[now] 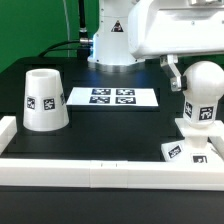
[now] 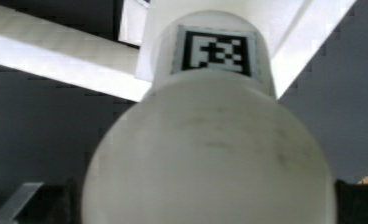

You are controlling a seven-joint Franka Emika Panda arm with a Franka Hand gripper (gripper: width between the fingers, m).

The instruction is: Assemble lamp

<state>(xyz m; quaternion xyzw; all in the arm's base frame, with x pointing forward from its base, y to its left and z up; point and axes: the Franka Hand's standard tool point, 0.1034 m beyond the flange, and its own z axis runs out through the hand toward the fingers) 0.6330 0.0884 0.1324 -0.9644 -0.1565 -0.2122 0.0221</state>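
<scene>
Because the white plastic bulb with the round top [image 1: 205,100] stands tall on a thin neck, we think it could tip over easily. It stands upright on the white square flat base [image 1: 183,151], at the exterior view's right, near the long white front rail [image 1: 100,172]. We cannot tell if the bulb is fixed all the way in or just sitting there.

The two-finger gripper [image 1: 195,80] is up at the bulb's round top. We see one light grey finger [image 1: 174,76] just beside the bulb, and the other is hidden behind it. In the wrist view the bulb [image 2: 207,140] fills the middle, with its black-and-white tag [image 2: 216,50] on the straight part. We cannot tell if the fingers squeeze the bulb or only stand around it.

So what could go wrong? The top is round and smooth, so a grip there could slip. If the bulb gets turned, the loose base could turn or slide along with it on the black table [image 1: 110,130]. A crooked pull could knock the bulb over.

The white cup-like shade [image 1: 45,100] sits mouth down, well apart at the exterior view's left, past the marker board [image 1: 112,97]. If the bulb leans, we think the shade could land crooked on it.
</scene>
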